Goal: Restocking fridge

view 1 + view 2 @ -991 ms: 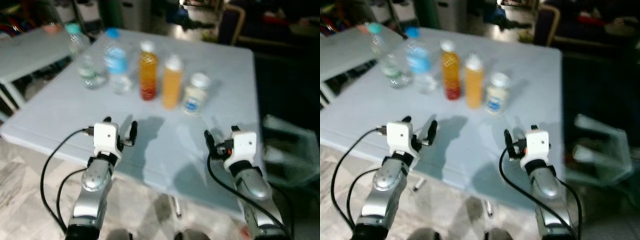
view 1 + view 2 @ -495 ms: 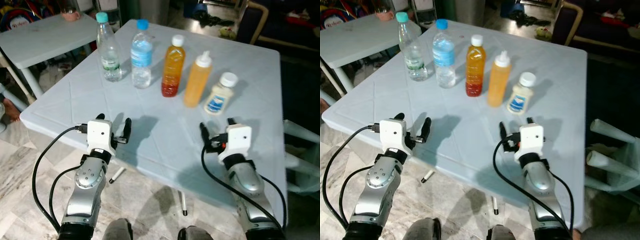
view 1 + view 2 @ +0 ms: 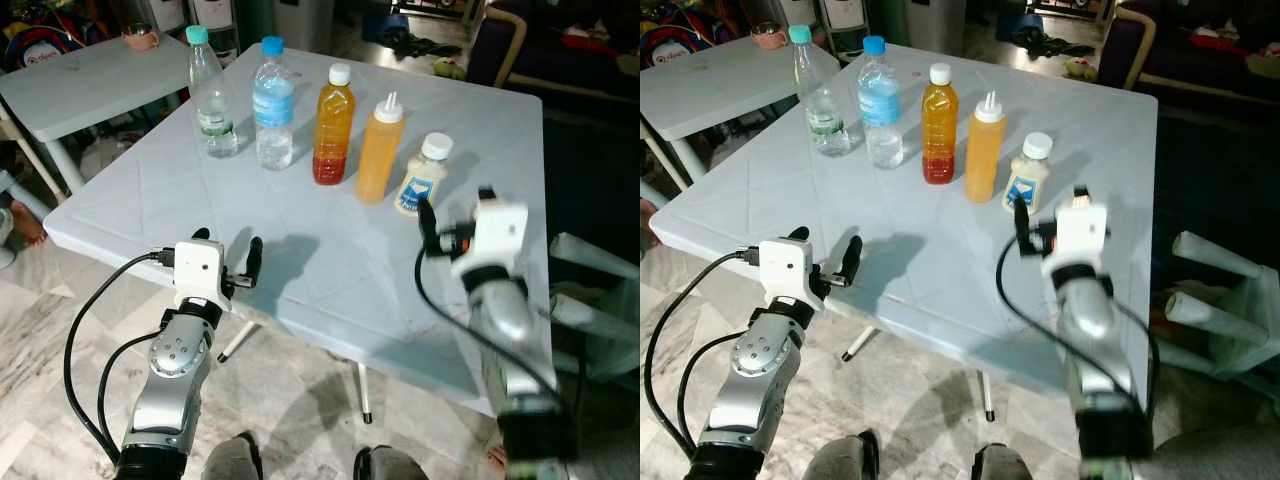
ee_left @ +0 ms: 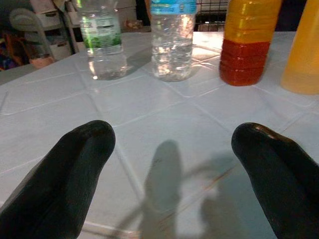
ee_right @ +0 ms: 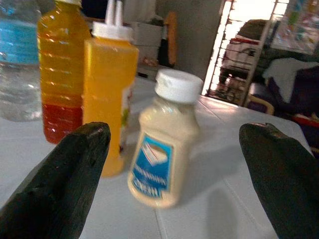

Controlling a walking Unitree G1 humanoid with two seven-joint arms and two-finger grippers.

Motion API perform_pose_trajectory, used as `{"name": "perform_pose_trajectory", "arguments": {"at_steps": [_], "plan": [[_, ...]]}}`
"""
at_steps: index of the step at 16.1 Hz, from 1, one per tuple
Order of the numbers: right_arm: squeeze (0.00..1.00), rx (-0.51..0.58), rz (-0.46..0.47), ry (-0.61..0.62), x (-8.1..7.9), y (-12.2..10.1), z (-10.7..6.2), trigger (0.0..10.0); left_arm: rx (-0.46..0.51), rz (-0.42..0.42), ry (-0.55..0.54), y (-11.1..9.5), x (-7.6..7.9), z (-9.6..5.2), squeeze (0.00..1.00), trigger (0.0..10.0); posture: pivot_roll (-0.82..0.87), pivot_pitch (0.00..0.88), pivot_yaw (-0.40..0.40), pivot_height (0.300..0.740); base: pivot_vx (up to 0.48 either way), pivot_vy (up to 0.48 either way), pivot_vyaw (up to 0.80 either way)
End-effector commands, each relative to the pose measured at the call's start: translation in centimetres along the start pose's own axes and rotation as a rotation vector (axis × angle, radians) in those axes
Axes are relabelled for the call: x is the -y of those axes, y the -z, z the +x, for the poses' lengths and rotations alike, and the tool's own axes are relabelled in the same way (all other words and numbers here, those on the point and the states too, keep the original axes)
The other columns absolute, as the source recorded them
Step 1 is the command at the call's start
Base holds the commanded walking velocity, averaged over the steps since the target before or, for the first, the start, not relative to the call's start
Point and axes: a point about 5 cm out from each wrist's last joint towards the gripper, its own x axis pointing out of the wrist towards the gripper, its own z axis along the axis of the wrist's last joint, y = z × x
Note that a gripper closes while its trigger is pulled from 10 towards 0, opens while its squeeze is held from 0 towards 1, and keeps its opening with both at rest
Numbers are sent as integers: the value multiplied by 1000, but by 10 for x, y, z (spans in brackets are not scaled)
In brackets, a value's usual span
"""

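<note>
Wide apart, right claw [image 5: 169, 164] fingers still short of mayonnaise bottle [image 5: 164, 144], untouched

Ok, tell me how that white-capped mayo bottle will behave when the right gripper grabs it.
The mayo bottle looks like soft squeeze plastic, so it will probably give a little under the right gripper. It seems full, so likely heavy for its size. It stands upright on the table close to the orange squeeze bottle; a sideways nudge might tip it.
</note>
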Motion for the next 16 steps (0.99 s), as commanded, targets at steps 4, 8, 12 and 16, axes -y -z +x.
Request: {"name": "perform_pose_trajectory", "arguments": {"at_steps": [4, 8, 12, 16], "plan": [[0, 38, -2, 11, 8, -10, 15, 10000, 6, 18, 3, -4, -2, -2, 0, 10000, 71, 121, 5, 740, 0, 0, 0], [0, 54, -8, 26, 15, -14, 25, 10000, 2, 25, 12, -4, -3, -3, 0, 10000, 77, 129, 16, 740, 0, 0, 0], [0, 61, -12, 23, 15, -14, 30, 10000, 0, 29, 15, -5, -4, -4, 0, 10000, 84, 134, 21, 740, 0, 0, 0], [0, 74, -15, -7, 14, -18, 36, 10000, -3, 34, 18, -6, -4, -6, 0, 10000, 95, 143, 28, 740, 0, 0, 0]]}}
